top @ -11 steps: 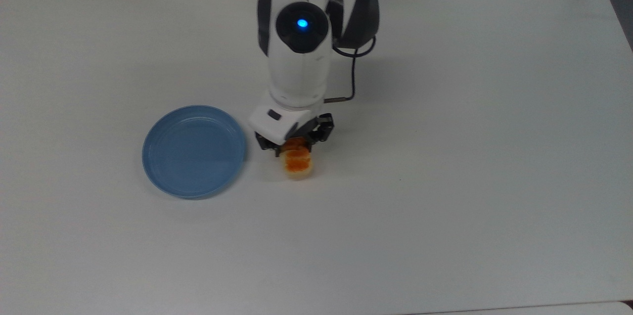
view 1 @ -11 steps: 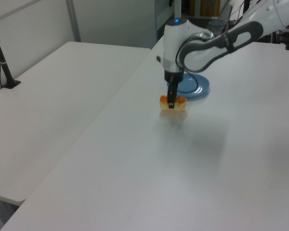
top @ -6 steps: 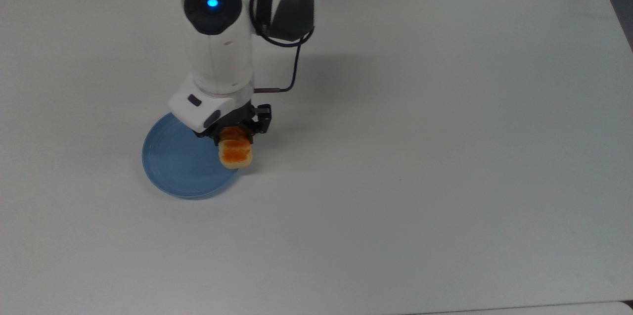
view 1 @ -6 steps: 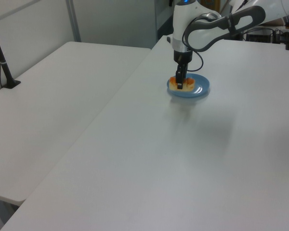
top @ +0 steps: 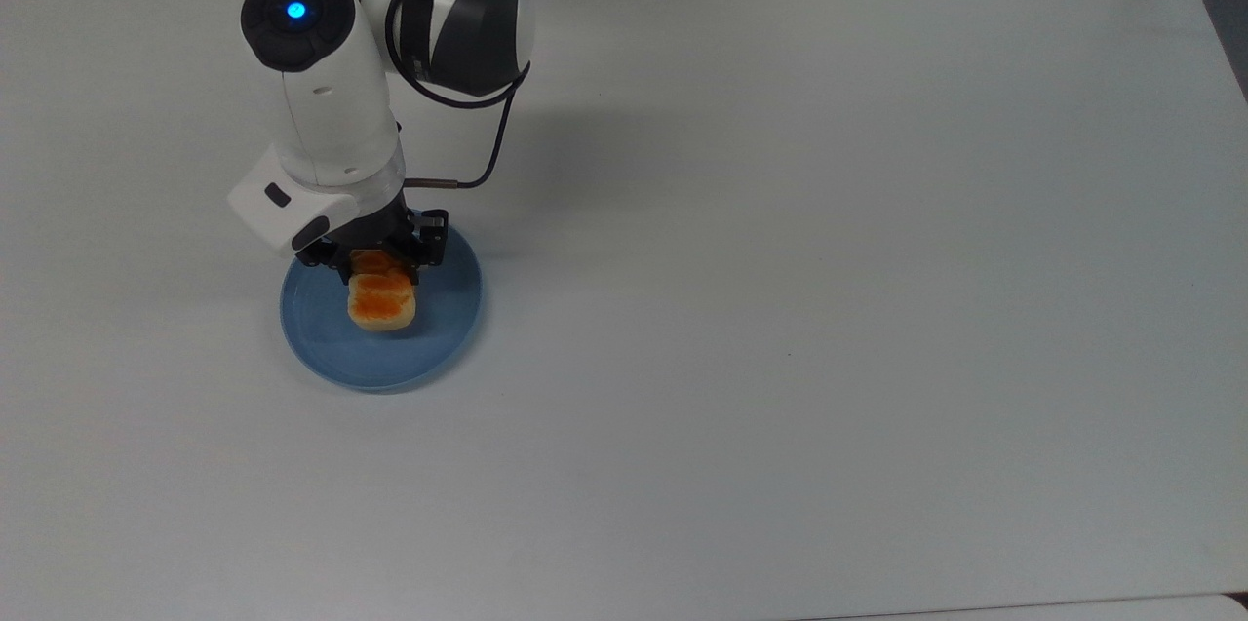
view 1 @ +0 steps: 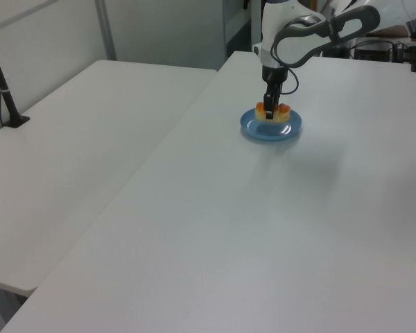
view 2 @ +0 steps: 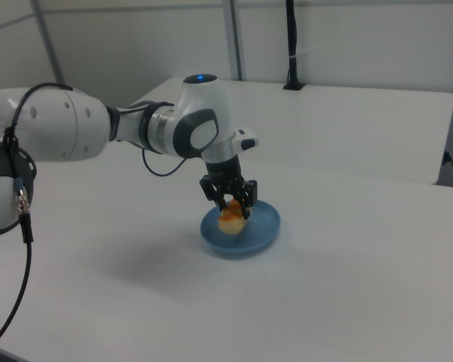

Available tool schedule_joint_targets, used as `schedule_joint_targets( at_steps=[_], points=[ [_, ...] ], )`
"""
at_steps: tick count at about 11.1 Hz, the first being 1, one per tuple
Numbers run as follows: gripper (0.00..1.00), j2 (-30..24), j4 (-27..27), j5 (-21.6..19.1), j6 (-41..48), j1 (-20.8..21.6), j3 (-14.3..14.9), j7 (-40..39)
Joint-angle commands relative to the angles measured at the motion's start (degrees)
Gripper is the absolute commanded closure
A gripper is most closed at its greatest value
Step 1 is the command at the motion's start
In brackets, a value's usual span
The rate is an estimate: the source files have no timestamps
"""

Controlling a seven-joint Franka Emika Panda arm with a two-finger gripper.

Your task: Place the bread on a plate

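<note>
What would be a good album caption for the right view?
White robot arm's gripper holds a small orange-topped bread loaf over a round light-blue plate on a white table.

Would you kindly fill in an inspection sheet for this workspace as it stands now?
Surface: white table, bare apart from the job's things; a second white table adjoins it at the left view's left.
Job's things: bread over the blue plate, inside its rim; whether it rests on the plate cannot be told.
Clutter: nothing seen.
Grippers: gripper shut on the bread, pointing down.
Cables: black cable loops from the arm to the wrist.
Surroundings: black post clamped at the far table edge in the right view; pale wall panels behind.
</note>
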State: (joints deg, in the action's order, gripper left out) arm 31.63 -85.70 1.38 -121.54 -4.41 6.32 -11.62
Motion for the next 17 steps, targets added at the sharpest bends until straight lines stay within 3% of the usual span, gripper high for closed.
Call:
schedule_joint_targets(
  at_steps=[1,2,4,5,8,14,17],
  points=[
    [0.32,1.07,-0.70,0.47,-2.56,0.19,-0.25,3.18],
    [0.27,1.15,-0.78,0.55,-2.65,0.19,-0.25,3.09],
    [0.04,0.89,-0.70,0.56,-2.56,0.10,-0.25,3.18],
    [0.00,-0.33,-0.61,0.12,-2.13,0.10,-0.25,3.01],
    [0.00,-8.14,-0.70,0.46,6.97,2.98,-0.87,4.66],
    [0.00,-26.33,-2.45,0.47,28.96,11.17,-0.26,16.88],
    [0.00,-28.46,-2.98,0.12,31.44,11.27,-0.43,16.55]
  ],
)
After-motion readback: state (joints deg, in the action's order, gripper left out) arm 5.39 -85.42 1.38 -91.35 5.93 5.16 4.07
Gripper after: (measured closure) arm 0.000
